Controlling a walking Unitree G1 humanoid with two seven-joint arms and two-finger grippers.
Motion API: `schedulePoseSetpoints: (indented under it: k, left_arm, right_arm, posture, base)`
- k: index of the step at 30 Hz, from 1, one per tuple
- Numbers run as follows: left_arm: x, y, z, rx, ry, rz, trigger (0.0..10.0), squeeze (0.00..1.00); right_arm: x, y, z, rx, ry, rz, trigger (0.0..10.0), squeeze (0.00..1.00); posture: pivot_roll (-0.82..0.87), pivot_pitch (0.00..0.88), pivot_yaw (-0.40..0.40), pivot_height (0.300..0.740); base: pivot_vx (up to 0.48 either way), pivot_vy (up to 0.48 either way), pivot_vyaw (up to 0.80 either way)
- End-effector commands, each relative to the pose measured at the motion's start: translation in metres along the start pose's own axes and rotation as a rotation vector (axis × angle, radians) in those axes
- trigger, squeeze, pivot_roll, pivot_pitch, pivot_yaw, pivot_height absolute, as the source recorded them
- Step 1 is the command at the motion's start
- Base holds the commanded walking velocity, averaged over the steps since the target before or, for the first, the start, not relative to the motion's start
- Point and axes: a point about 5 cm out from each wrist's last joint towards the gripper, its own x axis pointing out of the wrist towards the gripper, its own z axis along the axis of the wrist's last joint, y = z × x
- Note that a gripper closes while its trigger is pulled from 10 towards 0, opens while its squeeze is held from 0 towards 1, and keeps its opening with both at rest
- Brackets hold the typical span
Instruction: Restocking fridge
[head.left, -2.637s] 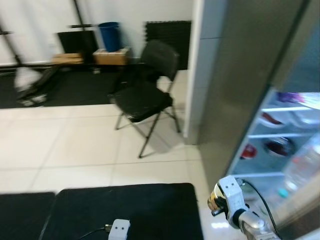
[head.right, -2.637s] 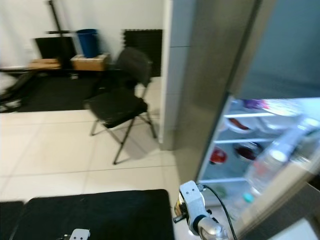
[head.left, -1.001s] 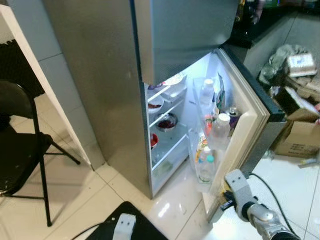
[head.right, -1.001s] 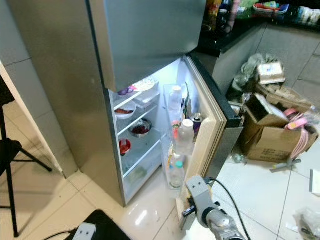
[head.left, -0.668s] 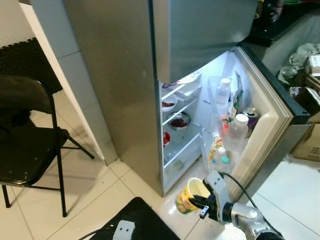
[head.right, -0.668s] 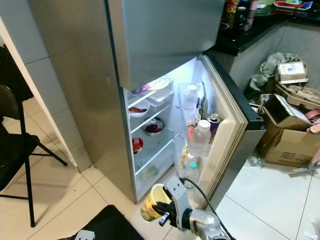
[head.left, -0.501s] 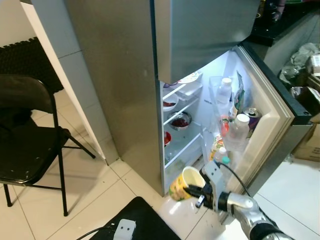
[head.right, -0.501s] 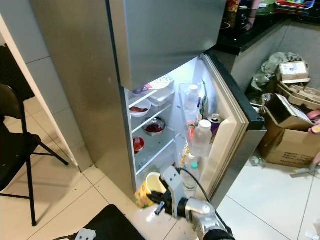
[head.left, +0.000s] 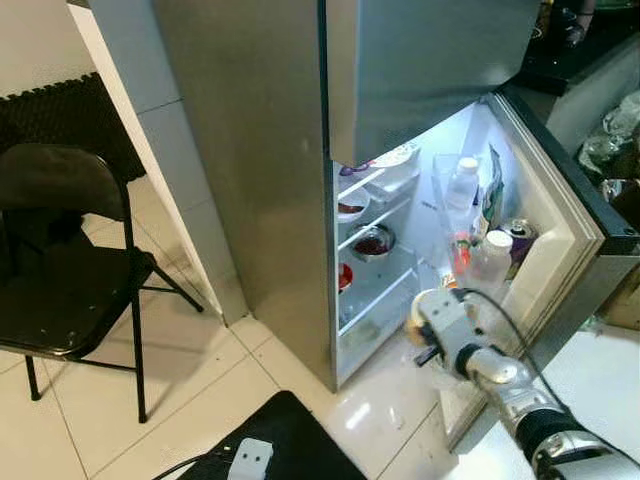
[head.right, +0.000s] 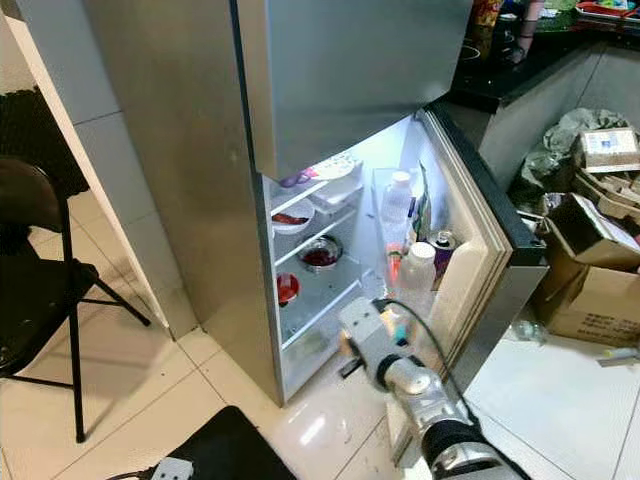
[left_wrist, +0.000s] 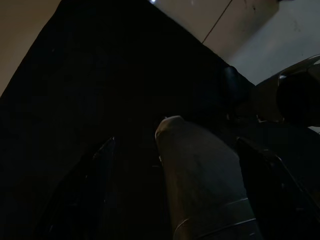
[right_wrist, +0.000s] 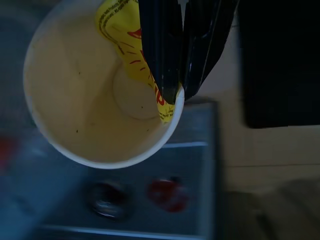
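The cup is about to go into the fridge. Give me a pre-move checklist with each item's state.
1. Grip: right gripper pinches the cup by its rim, one finger inside, one outside. Ok.
2. Fridge door open: ok.
3. Cup contents: it has a yellow wrapper inside. Ok.
4. Free shelf space: shelves hold bowls; lowest one looks bare. Cannot tell for sure.
5. Door rack bottles sit close beside the arm. Not ok, mind them.
6. Left gripper: view very dark. Cannot tell.
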Motion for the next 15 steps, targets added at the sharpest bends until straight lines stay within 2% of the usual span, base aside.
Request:
schedulePoseSetpoints:
  k: [1,3,6,8,11,15]
  left_arm:
    - [0.000,-0.002,-0.004,-0.001,0.016,-0.006,10.0,0.00]
    - [0.000,-0.002,-0.004,-0.001,0.016,-0.006,10.0,0.00]
    - [-0.001,-0.001,-0.005,-0.006,0.019,-0.004,10.0,0.00]
    - [-0.001,-0.001,-0.005,-0.008,0.020,-0.002,10.0,0.00]
    - [-0.001,0.000,-0.007,-0.009,0.022,-0.001,10.0,0.00]
    - [-0.002,0.000,-0.008,-0.010,0.026,0.001,10.0,0.00]
  right_arm:
    - [-0.002,-0.009,-0.005,0.014,0.041,-0.068,10.0,0.00]
    - [-0.003,-0.013,-0.007,0.015,0.050,-0.091,10.0,0.00]
    - [-0.014,-0.044,-0.015,0.031,0.105,-0.290,10.0,0.00]
    - [-0.020,-0.060,-0.017,0.026,0.122,-0.380,10.0,0.00]
    - [-0.027,-0.072,-0.019,0.028,0.128,-0.447,10.0,0.00]
    - [-0.045,-0.103,-0.025,0.020,0.151,-0.616,10.0,0.00]
  posture:
    - [-0.01,0.000,-0.006,0.740]
    - [-0.01,0.000,-0.006,0.740]
    - [-0.01,0.000,-0.005,0.740]
    - [-0.01,0.000,-0.006,0.740]
    - [-0.01,0.000,-0.006,0.740]
    - [-0.01,0.000,-0.005,0.740]
  base:
    - [0.000,0.000,0.00]
    - [0.000,0.000,0.00]
    - [0.000,0.000,0.00]
    - [0.000,0.000,0.00]
    - [0.000,0.000,0.00]
    - [0.000,0.000,0.00]
